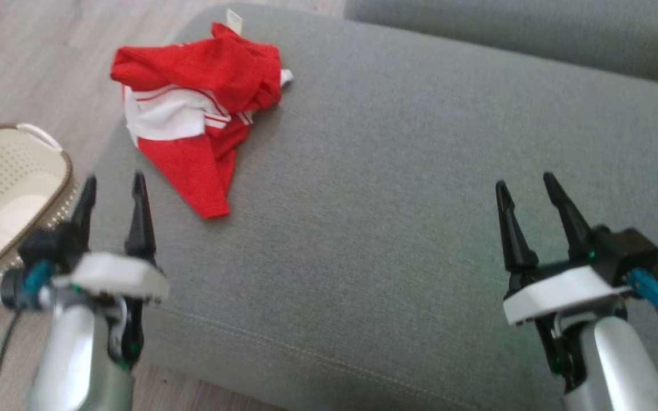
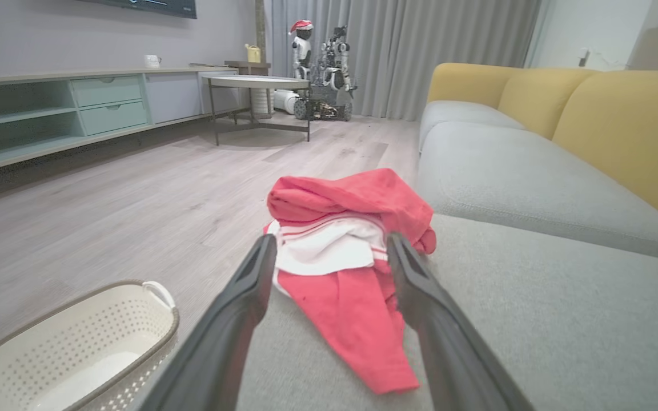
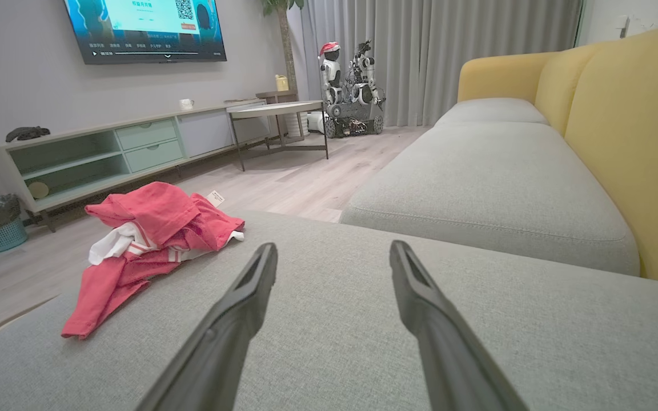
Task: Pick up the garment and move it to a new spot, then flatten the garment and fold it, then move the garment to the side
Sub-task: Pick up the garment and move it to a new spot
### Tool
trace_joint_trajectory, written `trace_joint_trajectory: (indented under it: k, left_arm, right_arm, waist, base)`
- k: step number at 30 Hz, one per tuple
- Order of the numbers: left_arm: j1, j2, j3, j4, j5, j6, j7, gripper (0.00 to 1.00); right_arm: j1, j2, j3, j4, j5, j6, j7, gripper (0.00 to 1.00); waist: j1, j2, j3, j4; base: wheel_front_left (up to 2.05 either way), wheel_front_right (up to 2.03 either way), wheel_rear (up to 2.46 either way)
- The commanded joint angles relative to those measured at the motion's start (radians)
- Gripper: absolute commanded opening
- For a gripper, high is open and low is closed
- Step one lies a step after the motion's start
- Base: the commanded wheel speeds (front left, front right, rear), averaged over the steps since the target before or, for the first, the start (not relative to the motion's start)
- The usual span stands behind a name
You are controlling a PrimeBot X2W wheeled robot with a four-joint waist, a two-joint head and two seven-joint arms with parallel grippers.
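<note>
The left claw [image 1: 113, 182] stands wide open and empty over the near left edge of the grey sofa seat cushion [image 1: 392, 188], fingers pointing at the crumpled red-and-white garment [image 1: 192, 103] just ahead, not touching it. The right claw [image 1: 525, 184], also wide open and empty, hovers over the cushion's right side, well apart from the garment. The garment lies bunched at the cushion's far left corner. A cream laundry basket [image 1: 15, 165] sits on the floor [image 1: 32, 57] beside the left claw.

My right gripper [image 3: 333, 247] over the grey cushion [image 3: 334, 348]
My two fingers stood wide apart and empty over the seat; the crumpled red and white garment [image 3: 152, 240] lay well to their left, near the cushion's edge.
</note>
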Motion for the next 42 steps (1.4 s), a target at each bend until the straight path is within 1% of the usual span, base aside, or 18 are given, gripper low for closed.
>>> trace_joint_trajectory:
  k: [1,5,9,10,11,16,17,20,26,30,31,32,33,34,36,39,42]
  left_arm:
    - [-0.102,0.018,0.041,-0.01,-0.01,-0.006,-0.008,1.0]
    - [-0.222,0.038,0.056,0.049,-0.041,-0.019,0.024,1.0]
    - [-0.352,0.075,0.069,0.137,-0.064,-0.032,0.068,1.0]
    - [-0.352,0.075,0.069,0.137,-0.064,-0.032,0.068,1.0]
    - [-0.385,0.085,0.071,0.161,-0.069,-0.035,0.077,1.0]
    - [-0.54,0.139,0.095,0.312,-0.105,-0.05,0.122,1.0]
    - [-0.598,0.164,0.111,0.384,-0.125,-0.055,0.136,1.0]
    - [-0.672,0.201,0.125,0.488,-0.15,-0.066,0.15,1.0]
    - [-0.768,0.255,0.145,0.674,-0.19,-0.076,0.2,1.0]
    - [-0.81,0.273,0.143,0.767,-0.205,-0.08,0.251,1.0]
    - [-0.82,0.275,0.137,0.783,-0.204,-0.081,0.261,0.84]
    - [-0.829,0.277,0.131,0.796,-0.204,-0.082,0.269,0.42]
    - [-0.837,0.277,0.129,0.808,-0.207,-0.084,0.276,0.02]
    - [-0.843,0.278,0.124,0.827,-0.209,-0.085,0.298,0.0]
    - [-0.856,0.282,0.119,0.845,-0.213,-0.087,0.307,0.0]
    - [-0.873,0.293,0.106,0.844,-0.206,-0.088,0.263,0.0]
    - [-0.889,0.302,0.092,0.832,-0.192,-0.087,0.194,0.0]
  right_arm:
    - [-0.059,-0.002,0.024,-0.047,-0.011,-0.001,0.008,1.0]
    - [-0.08,-0.005,0.023,-0.073,-0.022,-0.001,0.026,1.0]
    - [-0.103,-0.011,0.016,-0.104,-0.034,-0.001,0.043,1.0]
    - [-0.103,-0.011,0.016,-0.104,-0.034,-0.001,0.043,1.0]
    - [-0.107,-0.012,0.012,-0.113,-0.036,-0.001,0.048,1.0]
    - [-0.135,-0.021,0.008,-0.16,-0.049,-0.001,0.067,1.0]
    - [-0.148,-0.023,0.013,-0.175,-0.051,-0.001,0.073,1.0]
    - [-0.161,-0.023,0.021,-0.19,-0.053,-0.001,0.078,1.0]
    - [-0.178,-0.02,0.027,-0.202,-0.055,-0.001,0.079,1.0]
    - [-0.181,-0.019,0.024,-0.203,-0.053,-0.001,0.076,1.0]
    - [-0.181,-0.018,0.022,-0.204,-0.053,-0.001,0.075,1.0]
    - [-0.182,-0.018,0.021,-0.204,-0.053,-0.001,0.075,1.0]
    - [-0.184,-0.017,0.02,-0.204,-0.053,-0.001,0.075,1.0]
    - [-0.185,-0.017,0.021,-0.203,-0.051,-0.001,0.075,1.0]
    - [-0.188,-0.015,0.021,-0.203,-0.049,-0.001,0.075,1.0]
    - [-0.192,-0.014,0.02,-0.204,-0.049,-0.001,0.074,1.0]
    - [-0.186,-0.014,0.016,-0.193,-0.052,-0.001,0.072,1.0]
  waist:
    - [0.0,0.0,0.043,-0.03]
    - [0.0,0.0,0.11,-0.069]
    - [0.0,0.0,0.179,-0.11]
    - [0.0,0.0,0.179,-0.11]
    - [0.0,0.0,0.197,-0.118]
    - [0.0,0.0,0.282,-0.161]
    - [0.0,0.0,0.311,-0.179]
    - [0.0,0.0,0.347,-0.204]
    - [0.0,0.0,0.395,-0.236]
    - [0.0,0.0,0.407,-0.239]
    - [0.0,0.0,0.409,-0.238]
    - [0.0,0.0,0.411,-0.236]
    - [0.0,0.0,0.413,-0.234]
    - [0.0,0.0,0.413,-0.232]
    - [0.0,0.0,0.413,-0.228]
    - [0.0,0.0,0.411,-0.216]
    - [0.0,0.0,0.396,-0.204]
  base:
    - [0.0,0.0,0.0]
    - [0.0,0.0,0.0]
    - [0.0,0.0,0.0]
    - [0.0,0.0,0.0]
    - [0.0,0.0,0.0]
    - [0.0,0.0,0.0]
    - [0.0,0.0,0.0]
    - [0.0,0.0,0.0]
    - [0.0,0.0,0.0]
    - [0.0,0.0,0.0]
    - [0.0,0.0,0.0]
    - [0.0,0.0,0.0]
    - [0.0,0.0,0.0]
    - [0.0,0.0,0.0]
    - [0.0,0.0,0.0]
    - [0.0,0.0,0.0]
    - [0.0,0.0,0.0]
